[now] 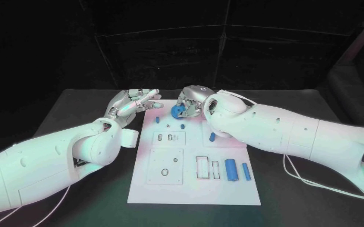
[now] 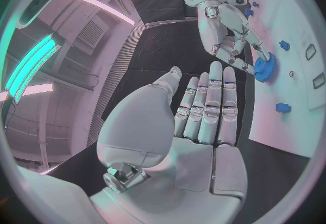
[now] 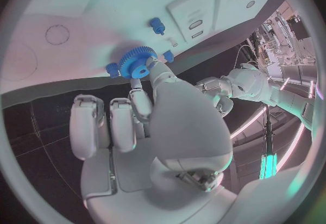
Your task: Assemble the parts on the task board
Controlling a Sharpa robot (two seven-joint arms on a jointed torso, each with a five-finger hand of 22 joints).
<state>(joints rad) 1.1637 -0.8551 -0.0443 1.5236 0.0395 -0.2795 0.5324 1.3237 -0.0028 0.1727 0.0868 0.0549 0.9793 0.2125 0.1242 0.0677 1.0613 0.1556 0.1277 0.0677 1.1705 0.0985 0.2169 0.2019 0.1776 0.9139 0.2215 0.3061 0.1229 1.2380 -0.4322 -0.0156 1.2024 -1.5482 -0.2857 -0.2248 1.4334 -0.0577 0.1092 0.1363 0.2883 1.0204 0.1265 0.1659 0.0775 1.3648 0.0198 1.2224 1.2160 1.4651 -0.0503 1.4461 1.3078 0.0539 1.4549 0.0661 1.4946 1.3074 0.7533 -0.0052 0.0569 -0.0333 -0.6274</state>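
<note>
- Broadly, the black table (image 1: pixel 83 106) carries the white task board (image 1: pixel 193 185), which runs lengthwise from the robot's body out toward 12 o'clock.
- At the board's far end, the right robot hand (image 1: pixel 193 101) holds the blue gear (image 1: pixel 179 112) at its fingertips; the right wrist view shows the gear face-on to the board, though whether it touches the surface I cannot tell.
- Just off the board's far left corner, at about 9 o'clock from the gear, the left robot hand (image 1: pixel 135 102) hangs with fingers straight and nothing in it.
- Judging by this, the right hand is the nearer one, and the next move turns on lowering the gear flat onto its seat.
- Toward 5 o'clock, two blue cylinders (image 1: pixel 231 169) lie with long axes along the board.
</note>
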